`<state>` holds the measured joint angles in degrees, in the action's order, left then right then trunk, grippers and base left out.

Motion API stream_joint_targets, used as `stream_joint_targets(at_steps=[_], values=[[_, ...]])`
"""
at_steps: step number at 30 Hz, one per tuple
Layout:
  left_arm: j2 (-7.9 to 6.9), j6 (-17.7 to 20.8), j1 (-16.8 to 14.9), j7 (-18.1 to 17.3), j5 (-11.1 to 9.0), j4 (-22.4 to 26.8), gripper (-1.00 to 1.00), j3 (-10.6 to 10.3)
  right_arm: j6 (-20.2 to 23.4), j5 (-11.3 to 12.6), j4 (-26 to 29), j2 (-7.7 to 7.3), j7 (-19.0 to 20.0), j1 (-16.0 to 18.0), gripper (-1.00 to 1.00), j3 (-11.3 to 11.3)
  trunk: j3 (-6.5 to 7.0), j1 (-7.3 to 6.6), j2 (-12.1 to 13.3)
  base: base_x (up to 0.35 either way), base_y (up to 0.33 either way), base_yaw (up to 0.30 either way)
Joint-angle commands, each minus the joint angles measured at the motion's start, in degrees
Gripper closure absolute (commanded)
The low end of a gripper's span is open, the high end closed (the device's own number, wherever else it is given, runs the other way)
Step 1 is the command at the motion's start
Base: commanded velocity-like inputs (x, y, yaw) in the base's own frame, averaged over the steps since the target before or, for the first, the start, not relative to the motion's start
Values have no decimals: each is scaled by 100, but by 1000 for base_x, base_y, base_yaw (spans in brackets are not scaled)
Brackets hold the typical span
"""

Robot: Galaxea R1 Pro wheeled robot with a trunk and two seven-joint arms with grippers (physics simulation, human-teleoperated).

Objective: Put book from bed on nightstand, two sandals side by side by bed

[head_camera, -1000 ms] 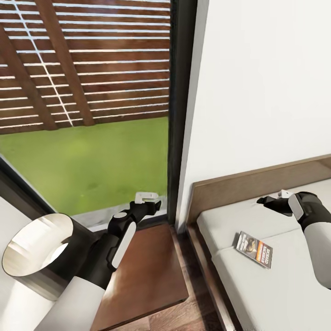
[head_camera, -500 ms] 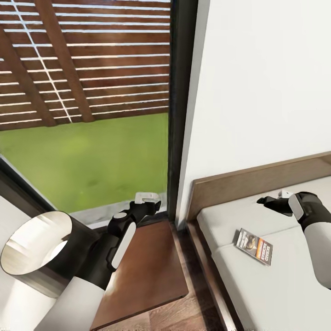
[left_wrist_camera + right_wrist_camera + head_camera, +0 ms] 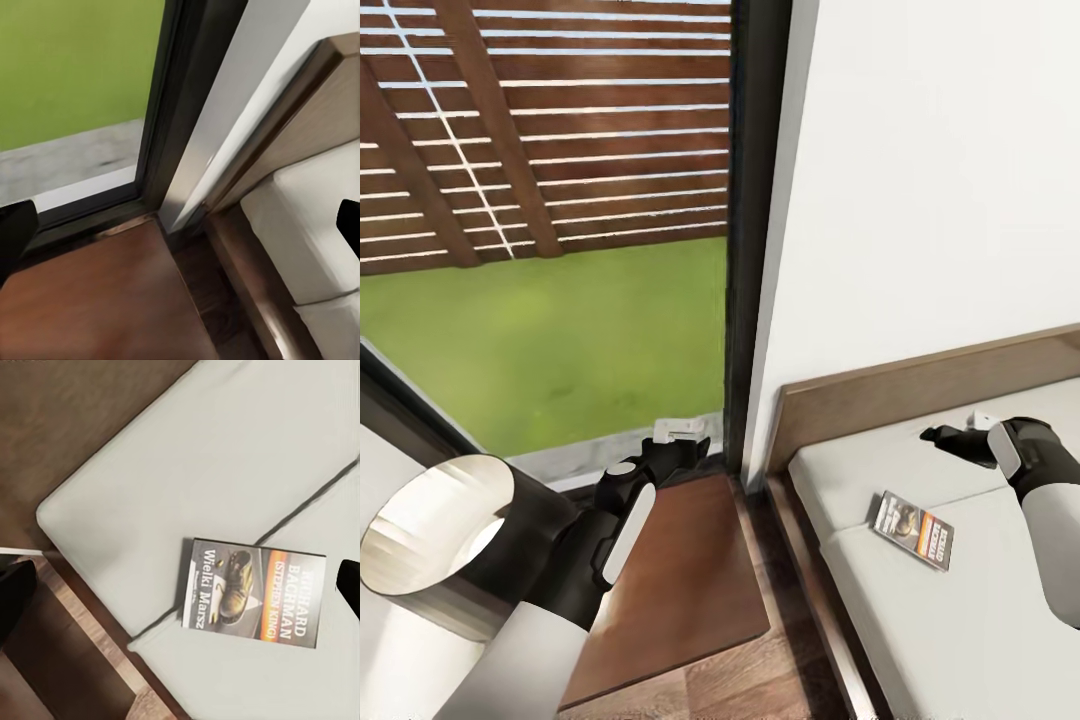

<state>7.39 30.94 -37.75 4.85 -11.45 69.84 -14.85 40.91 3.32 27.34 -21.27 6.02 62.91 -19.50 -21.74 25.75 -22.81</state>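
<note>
The book (image 3: pixel 911 529) lies flat on the pale mattress of the bed (image 3: pixel 960 640), near its headboard corner. My right gripper (image 3: pixel 950 437) hovers open above the mattress, a little beyond and to the right of the book. In the right wrist view the book (image 3: pixel 255 601) sits between the wide-apart fingertips (image 3: pixel 15 594), untouched. My left gripper (image 3: pixel 678 441) hangs open over the far edge of the nightstand (image 3: pixel 680 580), close to the window. The left wrist view looks down on the nightstand top (image 3: pixel 97 300) and the bed's corner (image 3: pixel 315 217). The sandals are out of view.
A tall dark window frame (image 3: pixel 755 230) stands right behind the nightstand, with brown slats and green ground outside. A white wall (image 3: pixel 940 180) rises behind the brown headboard (image 3: pixel 920 385). A narrow strip of wood floor (image 3: pixel 790 620) separates nightstand and bed.
The head view has shifted slightly, so the window scene sits a bit higher. Both arms have barely moved, and the book lies where it was.
</note>
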Motion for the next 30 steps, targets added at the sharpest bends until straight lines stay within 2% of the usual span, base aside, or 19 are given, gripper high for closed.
stream_joint_targets(at_steps=[1,4,11,16,23,27,30], values=[[-1,26,-4,51,-59,7,-100,-9,-21,29,4,2,0,4,-100,-19,-19,3,-11,0,0,0],[-1,26,-4,51,-59,8,-100,-9,-359,29,0,1,-4,2,-100,-19,-47,3,-11,0,0,0],[-1,26,-4,51,-59,8,-100,-1,-438,32,0,-6,-8,2,-100,-19,-111,3,-11,0,0,0],[-1,26,-4,51,-59,5,-100,0,-484,36,-1,-103,-5,2,-100,-19,-157,3,-11,0,0,0],[-1,26,-4,51,-59,7,-100,-2,-585,32,-1,-152,-5,2,-100,-27,-221,3,-11,0,0,0],[-1,26,-4,51,-59,8,-100,-1,-619,30,-1,-156,-5,2,-100,-136,-257,3,-11,0,0,0],[-1,26,-4,51,-59,7,-100,-6,-637,24,-1,-157,-5,2,-100,-318,-285,3,-11,0,0,0]])
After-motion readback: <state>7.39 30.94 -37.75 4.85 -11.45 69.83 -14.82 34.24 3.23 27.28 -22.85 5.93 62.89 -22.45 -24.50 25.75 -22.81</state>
